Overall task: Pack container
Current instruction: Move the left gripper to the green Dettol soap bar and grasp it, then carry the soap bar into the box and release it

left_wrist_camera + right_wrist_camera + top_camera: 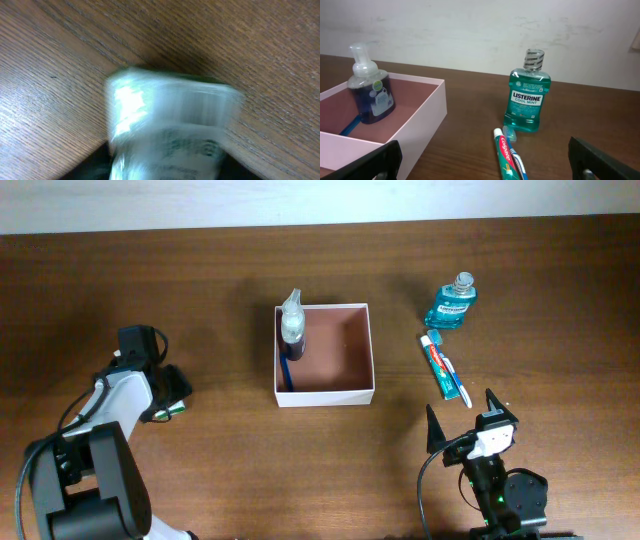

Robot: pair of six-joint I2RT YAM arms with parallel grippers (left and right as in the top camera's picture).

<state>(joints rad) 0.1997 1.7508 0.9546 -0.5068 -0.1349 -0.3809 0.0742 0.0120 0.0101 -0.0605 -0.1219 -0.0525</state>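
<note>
- The square, white-walled container (323, 394) lies far-left of my right gripper (459, 401), whose jaws are spread wide.
- My left gripper (172, 395) sits well left of it; I cannot tell its grip.

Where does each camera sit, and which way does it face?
Overhead: above the table, facing down at a slant; left arm and right arm show.
Left wrist: close over the table, on a blurred green-white item; robot parts unclear.
Right wrist: low, facing container and mouthwash; open right pincer frames them.
Shared: overhead also shows container and mouthwash.

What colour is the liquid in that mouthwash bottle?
The mouthwash bottle holds teal liquid, clearest in the right wrist view.
</note>
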